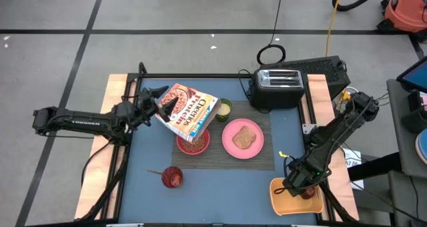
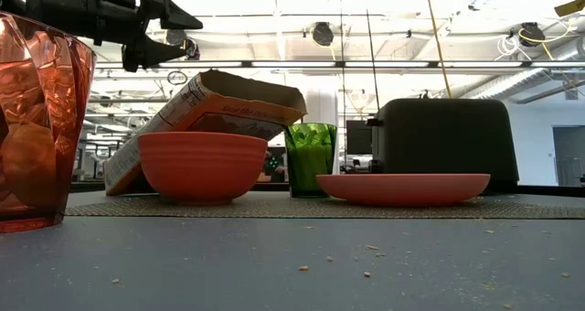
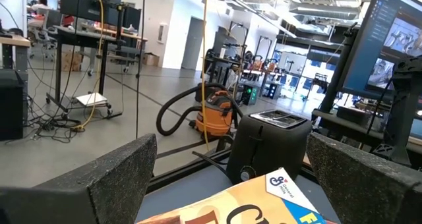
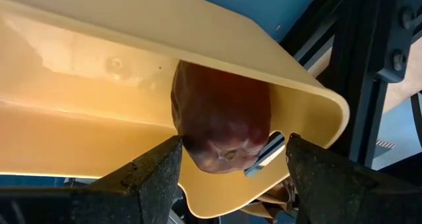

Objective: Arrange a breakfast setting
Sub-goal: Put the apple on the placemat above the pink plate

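Pink plate (image 1: 242,138) with toast (image 1: 244,138) and the bowl (image 1: 193,143) already sit on the striped placemat (image 1: 267,161) mid-tabletop; the Cheerios box (image 1: 189,111) leans tilted over the bowl beneath the wide-open, empty left gripper (image 1: 162,104). Still left is the apple (image 4: 223,124) in the orange tray (image 1: 293,199) at the tabletop's front right corner, flanked by the part-open right gripper (image 4: 232,166), apparently not yet squeezed.

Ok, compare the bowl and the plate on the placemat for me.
The pink-red bowl is deep and holds cereal; the pink plate is shallow and carries a toast slice. The Cheerios box leans over the bowl, while nothing overhangs the plate. Both sit on the dark striped placemat.
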Robot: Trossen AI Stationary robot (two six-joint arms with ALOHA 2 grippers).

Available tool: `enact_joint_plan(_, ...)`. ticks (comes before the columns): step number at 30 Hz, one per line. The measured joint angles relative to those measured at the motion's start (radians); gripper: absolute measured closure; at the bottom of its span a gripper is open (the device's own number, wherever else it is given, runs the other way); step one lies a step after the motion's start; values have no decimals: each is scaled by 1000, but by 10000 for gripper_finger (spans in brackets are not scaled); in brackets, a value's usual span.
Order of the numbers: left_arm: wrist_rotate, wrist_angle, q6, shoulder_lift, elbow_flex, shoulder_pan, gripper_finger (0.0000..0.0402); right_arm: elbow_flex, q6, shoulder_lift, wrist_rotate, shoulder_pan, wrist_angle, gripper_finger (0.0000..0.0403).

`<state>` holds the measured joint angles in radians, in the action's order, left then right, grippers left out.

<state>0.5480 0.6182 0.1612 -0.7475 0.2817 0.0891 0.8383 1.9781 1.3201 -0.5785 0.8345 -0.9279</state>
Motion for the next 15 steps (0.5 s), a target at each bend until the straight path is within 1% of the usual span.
enact_joint_plan(8, 0, -3, 0, 0, 0, 0, 7, 0, 0, 0, 1, 0, 3, 143)
enact_joint_plan(15, 0, -3, 0, 0, 0, 0, 7, 0, 20, 32, 1, 14, 25, 143)
